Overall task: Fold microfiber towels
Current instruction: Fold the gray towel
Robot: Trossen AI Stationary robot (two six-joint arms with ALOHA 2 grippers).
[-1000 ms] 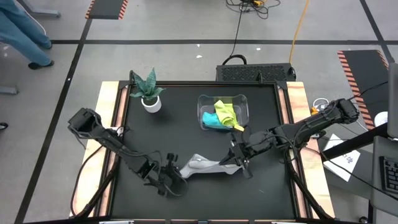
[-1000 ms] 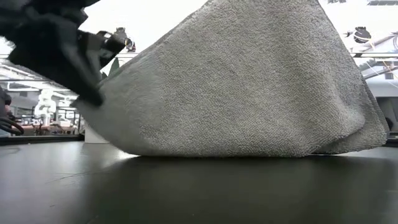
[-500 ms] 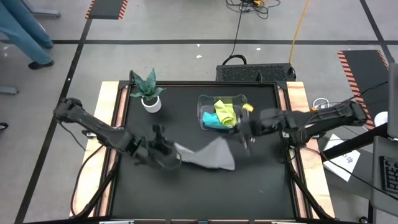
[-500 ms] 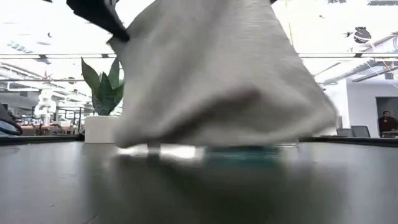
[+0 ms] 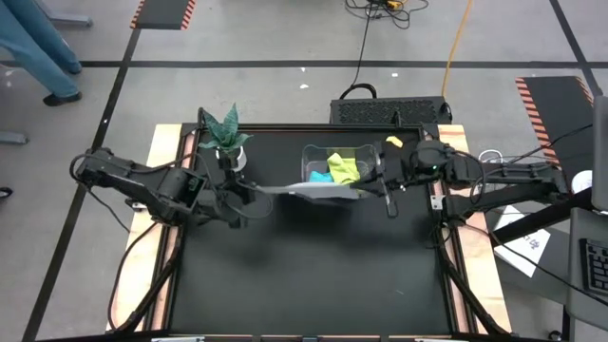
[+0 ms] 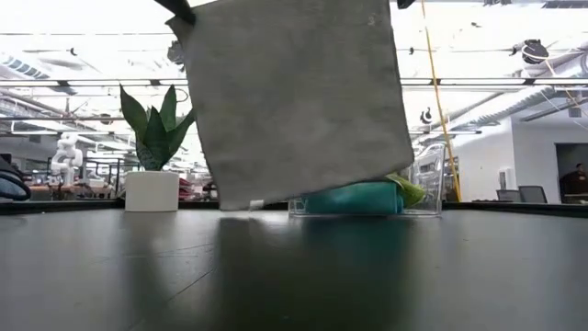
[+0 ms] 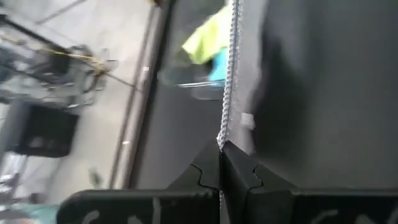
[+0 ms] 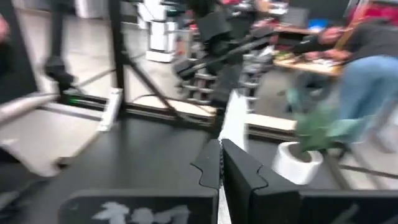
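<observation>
— Towel handling first: looking light and limp. Grey towel (image 6: 299,101) hanging as a flat sheet between both arms, clear of the black table (image 5: 313,275), stretched just in front of the clear bin (image 5: 366,155).

— Gripping where?

— Pinching the two top corners. Left gripper (image 5: 249,193) pressed together on one corner, right gripper (image 5: 380,186) clamping the other. Hem edge (image 7: 229,74) running straight out from between the left fingers (image 7: 239,171), so holding thin stuff, not a bunched wad.

— Slipping likely?

— Probably not; nubby, looped pile, grippy rather than slick. Soft, though: sagging wherever unsupported, needing both corners kept taut.

— Remaining cloths?

— Yellow-green towel (image 5: 345,168) and teal towel (image 5: 321,180) lying crumpled inside the bin, waiting. Rigid see-through plastic there, fluffy fabric within.

— Anything else nearby?

— Potted plant (image 5: 227,138) in a white pot, standing near the left arm.
</observation>
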